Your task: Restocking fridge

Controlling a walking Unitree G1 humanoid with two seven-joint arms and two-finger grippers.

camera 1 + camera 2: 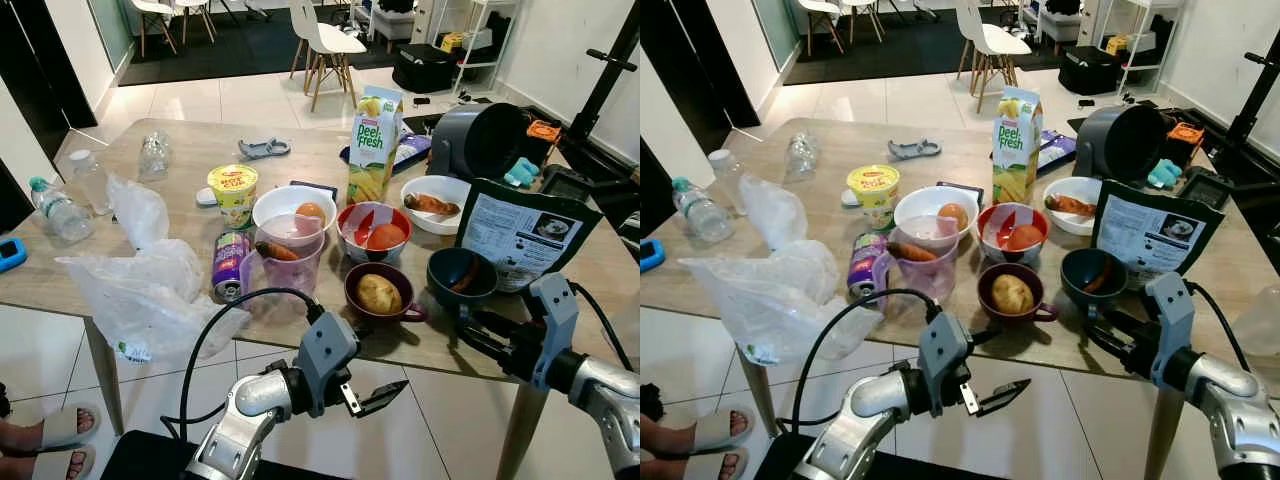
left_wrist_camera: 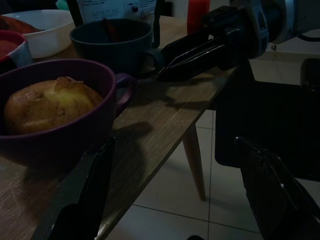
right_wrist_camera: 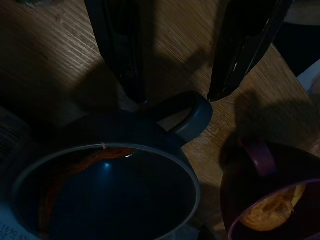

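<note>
Groceries crowd a wooden table (image 1: 180, 290). Near its front edge stand a purple cup (image 1: 378, 292) holding a potato and a dark blue cup (image 1: 460, 275) with something orange inside. My right gripper (image 3: 175, 97) is open at the table's front right, its fingertips on either side of the blue cup's handle (image 3: 190, 117). My left gripper (image 1: 375, 395) is held open just above table height at the table's front edge, pointing right, in front of the purple cup (image 2: 55, 110). Behind them stand a red bowl (image 1: 373, 232) with a tomato, a white bowl (image 1: 293, 212), a jug (image 1: 285, 262) with a carrot and a juice carton (image 1: 373, 145).
A black pouch (image 1: 522, 232) leans right behind the blue cup. A purple can (image 1: 231, 265), a noodle cup (image 1: 233, 193), plastic bags (image 1: 150, 290) and water bottles (image 1: 60, 212) fill the left side. A dark air fryer (image 1: 478, 140) sits far right. A person's sandalled feet (image 1: 50, 440) are at bottom left.
</note>
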